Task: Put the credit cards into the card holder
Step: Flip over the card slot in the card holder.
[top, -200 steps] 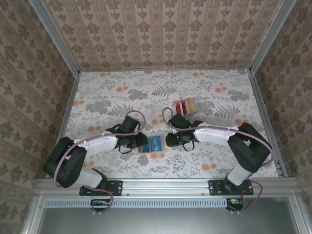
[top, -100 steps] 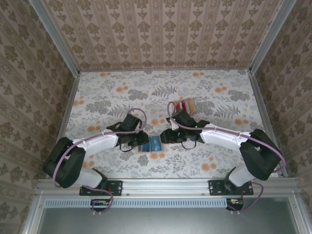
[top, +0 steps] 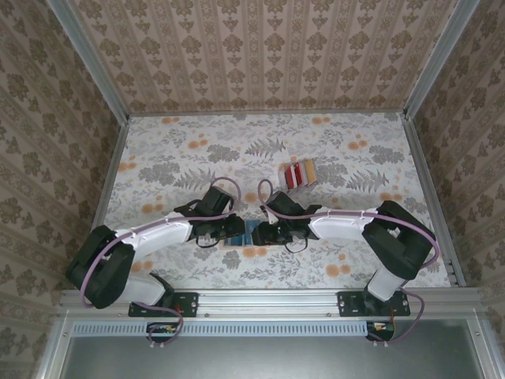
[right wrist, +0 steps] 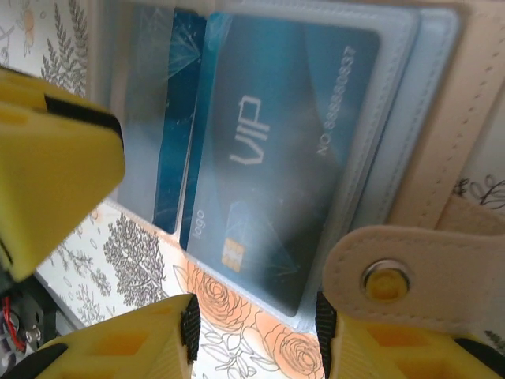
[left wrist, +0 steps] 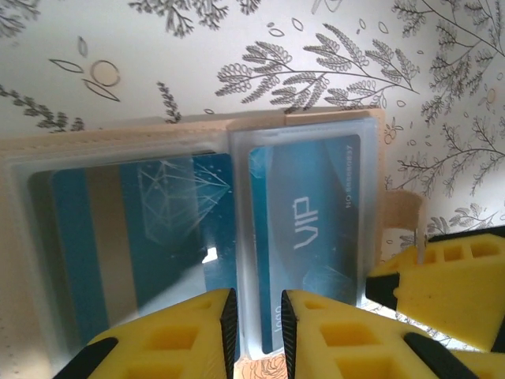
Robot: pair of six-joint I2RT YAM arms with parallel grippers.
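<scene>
The open card holder [top: 251, 234] lies between both grippers: left gripper [left wrist: 258, 316] narrow over its fold, right gripper [right wrist: 252, 324] part-open at its edge.

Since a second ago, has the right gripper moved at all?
Yes. The right gripper has slid left, away from the stack of cards, onto the open card holder.

The floral-patterned table [top: 173, 150] carries the open card holder [top: 251, 234] near its front edge (blue cards inside) and the credit cards [top: 298, 174] farther back.

top: overhead, far | wrists: close, downward — share card holder [top: 248, 234]
</scene>
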